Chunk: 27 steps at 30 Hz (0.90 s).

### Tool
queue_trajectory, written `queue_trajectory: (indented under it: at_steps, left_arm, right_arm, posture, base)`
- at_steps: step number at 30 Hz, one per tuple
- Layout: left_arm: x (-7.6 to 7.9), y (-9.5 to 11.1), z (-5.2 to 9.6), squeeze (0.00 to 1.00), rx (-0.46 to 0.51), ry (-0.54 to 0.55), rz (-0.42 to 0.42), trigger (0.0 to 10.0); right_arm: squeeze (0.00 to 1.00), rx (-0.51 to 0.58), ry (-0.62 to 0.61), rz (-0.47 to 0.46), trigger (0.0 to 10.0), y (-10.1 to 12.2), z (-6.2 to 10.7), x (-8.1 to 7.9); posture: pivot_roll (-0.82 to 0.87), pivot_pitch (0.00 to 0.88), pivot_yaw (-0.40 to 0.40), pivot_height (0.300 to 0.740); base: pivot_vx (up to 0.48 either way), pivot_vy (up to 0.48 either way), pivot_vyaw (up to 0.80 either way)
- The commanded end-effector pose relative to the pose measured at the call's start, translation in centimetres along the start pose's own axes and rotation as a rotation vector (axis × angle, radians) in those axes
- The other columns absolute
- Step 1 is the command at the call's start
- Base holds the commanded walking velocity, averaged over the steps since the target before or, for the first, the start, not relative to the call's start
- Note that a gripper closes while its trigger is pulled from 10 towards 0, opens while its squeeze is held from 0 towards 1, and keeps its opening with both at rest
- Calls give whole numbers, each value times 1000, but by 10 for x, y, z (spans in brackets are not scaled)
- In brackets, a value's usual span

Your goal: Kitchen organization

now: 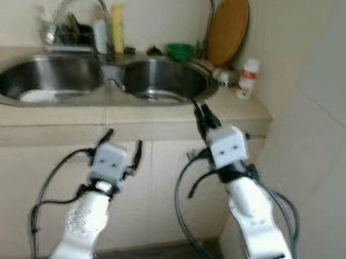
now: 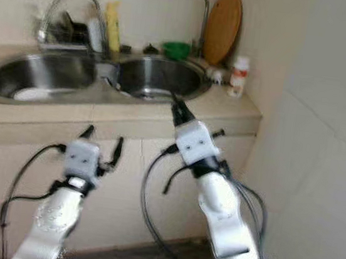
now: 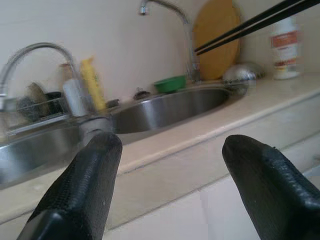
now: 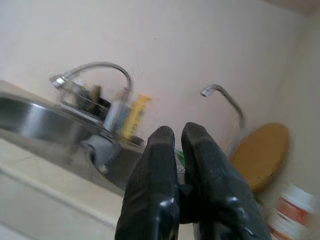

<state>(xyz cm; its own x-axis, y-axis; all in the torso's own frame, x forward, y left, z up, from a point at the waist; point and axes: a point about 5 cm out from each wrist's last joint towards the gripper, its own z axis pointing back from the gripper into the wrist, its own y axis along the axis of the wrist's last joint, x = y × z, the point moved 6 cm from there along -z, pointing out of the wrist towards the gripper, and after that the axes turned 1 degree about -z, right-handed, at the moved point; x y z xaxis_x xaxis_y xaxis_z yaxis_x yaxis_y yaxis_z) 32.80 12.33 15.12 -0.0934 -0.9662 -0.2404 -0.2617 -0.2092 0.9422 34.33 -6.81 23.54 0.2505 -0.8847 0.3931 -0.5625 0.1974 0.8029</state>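
Chopsticks (image 3: 250, 24), a thin dark pair, are seen pinched between the pressed-together fingers of the right end effector (image 1: 200, 112), which is raised just in front of the counter (image 1: 251, 111) edge, beside the right basin of the double sink (image 1: 166, 81). The left end effector (image 1: 120, 145) is held lower, in front of the cabinet face below the counter, its two black fingers (image 3: 85, 195) spread wide and nothing between them. Behind the basins, a yellow bottle (image 1: 117, 28), a white bottle (image 1: 100, 31) and a dish rack (image 1: 68, 31) are ranged along the wall, with a green bowl (image 1: 180, 51) near the tall faucet (image 1: 198, 0) and a round wooden cutting board (image 1: 228, 27) leaned upright in the corner; a white bottle with a red label (image 1: 248, 77) stands on the counter at the right. Something pale is visible lying in the left basin, too blurred to be named. The step in hand is judged to be the carrying of the chopsticks toward a resting place, probably the sink or the rack behind it. The next move is thought to call for the right arm to be extended over the counter edge, with the sticks kept clear of the faucet and the grip kept firm, since so thin a pair is easily twisted or dropped.
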Motion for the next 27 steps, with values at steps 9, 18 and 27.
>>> queue_trajectory:
  at_steps: [9,18,27]
  left_arm:
    - [-26,11,-8,0,30,60,-44,10000]
    - [-33,28,-14,0,82,77,-53,10000]
    - [-34,30,-16,0,87,81,-57,10000]
  right_arm:
    - [0,18,52,-32,10000,8,-9,-15]
    - [0,10,38,-49,10000,6,-10,-14]
    - [0,6,42,-36,10000,5,-11,-13]
  posture:
    - [-26,0,4,740]
    - [-24,0,4,740]
    - [-26,0,7,740]
  base:
    - [301,0,444]
    - [303,0,89]
    - [303,0,0]
